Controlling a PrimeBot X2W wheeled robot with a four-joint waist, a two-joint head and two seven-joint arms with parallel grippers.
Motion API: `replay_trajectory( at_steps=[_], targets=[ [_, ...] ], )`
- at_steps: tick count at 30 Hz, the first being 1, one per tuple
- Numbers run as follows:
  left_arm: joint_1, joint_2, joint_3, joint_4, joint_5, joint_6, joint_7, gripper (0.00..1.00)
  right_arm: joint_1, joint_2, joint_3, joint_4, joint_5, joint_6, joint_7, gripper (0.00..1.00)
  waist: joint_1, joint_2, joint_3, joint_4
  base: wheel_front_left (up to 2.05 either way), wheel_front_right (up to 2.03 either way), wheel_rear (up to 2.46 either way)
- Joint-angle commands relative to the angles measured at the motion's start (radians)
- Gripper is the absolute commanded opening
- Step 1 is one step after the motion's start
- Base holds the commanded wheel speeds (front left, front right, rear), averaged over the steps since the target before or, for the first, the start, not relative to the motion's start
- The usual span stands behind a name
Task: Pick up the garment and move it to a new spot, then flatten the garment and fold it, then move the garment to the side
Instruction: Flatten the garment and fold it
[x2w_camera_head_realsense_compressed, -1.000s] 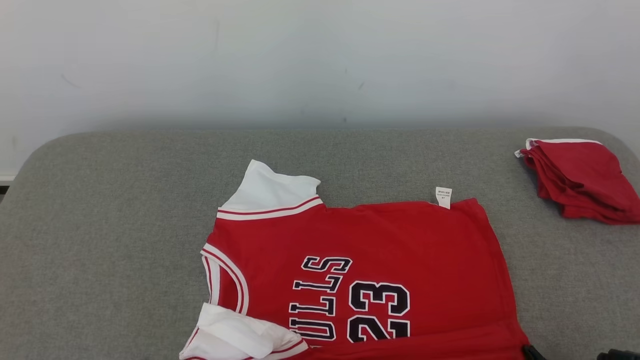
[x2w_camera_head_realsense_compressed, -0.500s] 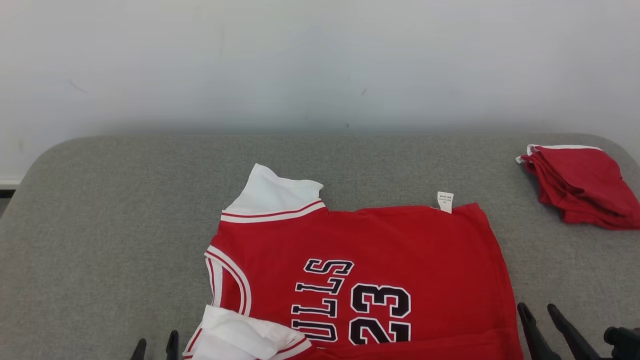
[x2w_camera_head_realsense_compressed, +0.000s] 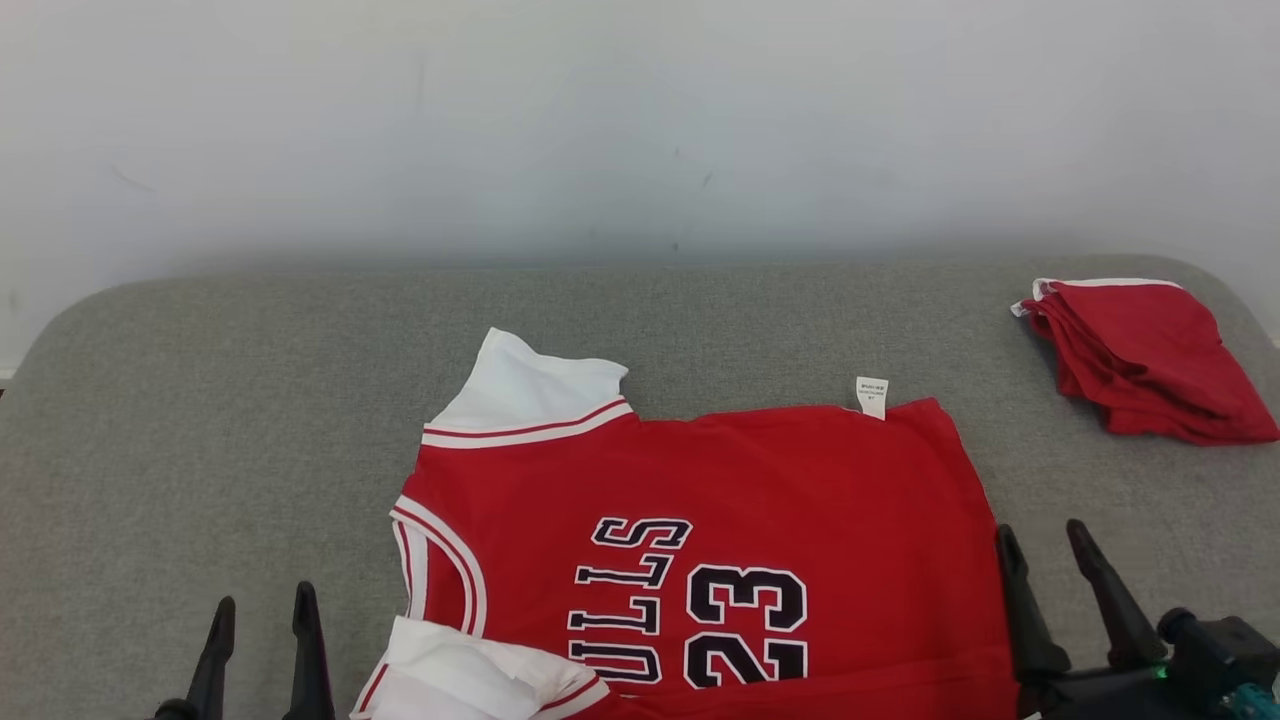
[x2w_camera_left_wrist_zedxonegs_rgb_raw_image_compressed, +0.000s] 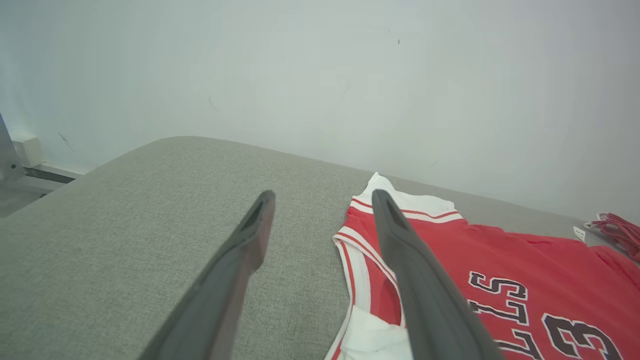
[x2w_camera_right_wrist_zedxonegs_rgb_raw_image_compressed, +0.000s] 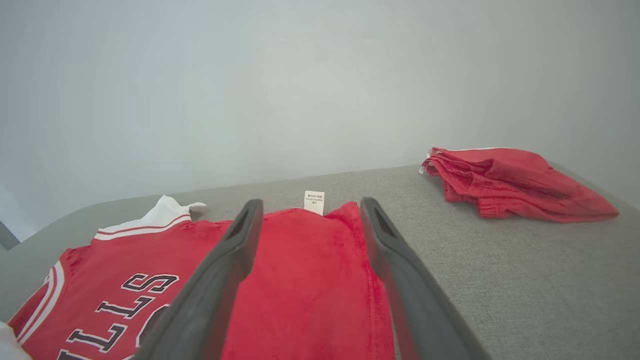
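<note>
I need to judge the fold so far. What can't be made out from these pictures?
jersey: near side and the start of its lettering cut off by the head view's bottom edge.
near white sleeve: partly cut off by the same edge.
white label: print too small to read in head and right wrist views.
folded red pile: its own layers hide what garment it is.

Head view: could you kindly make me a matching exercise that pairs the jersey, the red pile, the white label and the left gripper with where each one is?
Things:
1. jersey
2. red pile
3. white label
4. left gripper

Places:
A. far right, folded
B. lower left, jaws open
C. middle, spread out, showing the number 23
D. sticking out at the jersey's far edge

Pairs: 1-C, 2-A, 3-D, 4-B
</note>
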Motion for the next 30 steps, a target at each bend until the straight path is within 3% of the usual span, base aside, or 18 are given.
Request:
replay_trajectory(
  at_steps=[1, 10, 19, 30],
  targets=[
    [0.020, -0.019, 0.018, 0.001, 0.037, -0.012, -0.003, 1.00, 0.005, 0.032, -0.003, -0.017, -0.052, 0.000, -0.005, 1.00, 0.0000, 0.0000, 0.004, -0.005, 0.00, 0.00, 0.00],
    [0.037, -0.058, 0.055, 0.040, 0.156, -0.041, -0.003, 1.00, 0.057, 0.146, -0.044, -0.055, -0.179, 0.000, -0.006, 1.00, 0.0000, 0.0000, 0.009, -0.004, 0.00, 0.00, 0.00],
    [0.020, -0.070, 0.086, 0.092, 0.175, -0.060, -0.003, 1.00, 0.054, 0.158, -0.043, -0.039, -0.214, 0.000, -0.006, 1.00, 0.0000, 0.0000, 0.014, -0.007, 0.00, 0.00, 0.00],
    [-0.038, -0.072, 0.095, 0.121, 0.181, -0.066, -0.003, 1.00, 0.014, 0.167, -0.034, -0.030, -0.238, 0.000, -0.006, 1.00, 0.0000, 0.0000, 0.040, -0.059, 0.00, 0.00, 0.00]
  ],
)
